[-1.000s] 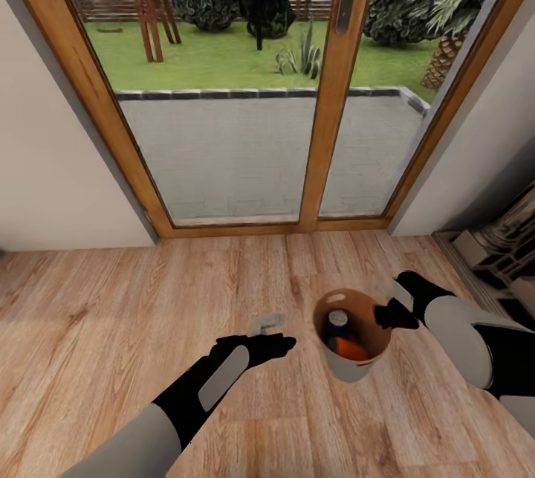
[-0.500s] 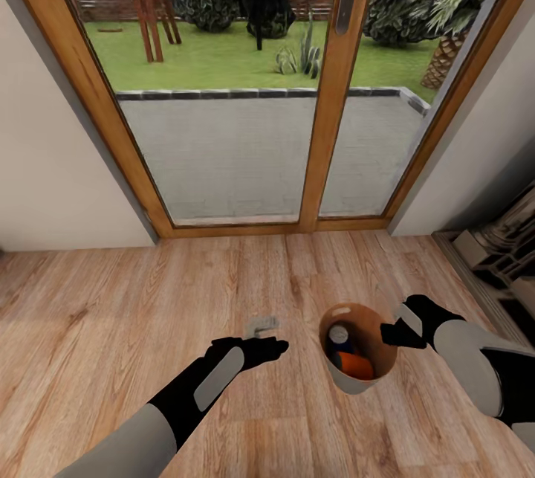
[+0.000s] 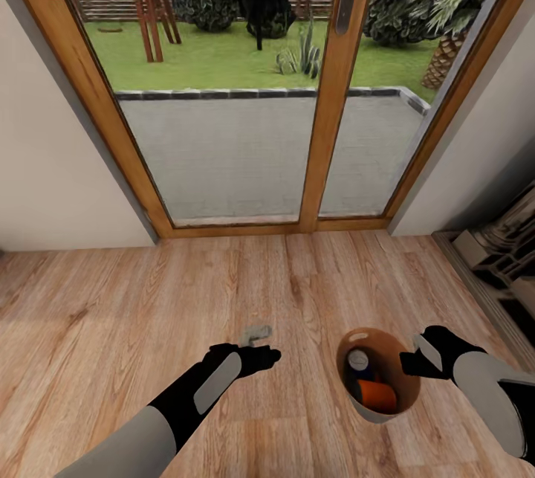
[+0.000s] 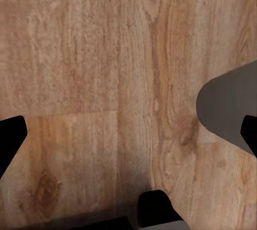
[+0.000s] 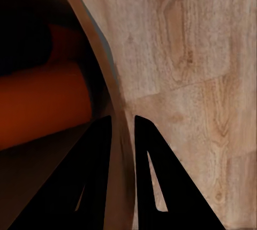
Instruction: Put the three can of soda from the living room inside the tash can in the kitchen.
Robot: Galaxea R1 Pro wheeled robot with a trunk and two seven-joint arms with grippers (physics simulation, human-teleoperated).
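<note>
The right gripper (image 3: 410, 363) holds the bin (image 3: 379, 375) by its rim. In the right wrist view, its jaws are pinched on the bin wall (image 5: 115, 133), one finger inside and one outside. The bin hangs just above the wood floor (image 3: 297, 277), near the glass doors (image 3: 245, 91).

Inside the bin lie a blue can (image 3: 362, 363) and an orange can (image 3: 377, 394). I cannot tell if a third can is in there too.

The left gripper (image 3: 256, 344) is held out over the floor with nothing in it. Its jaws are apart.

This looks like the carrying step: the cans ride in the bin. Next the robot likely needs to turn from the doors and roll to the kitchen. It should keep the bin level so no can tips out, and keep a firm pinch on the rim.
</note>
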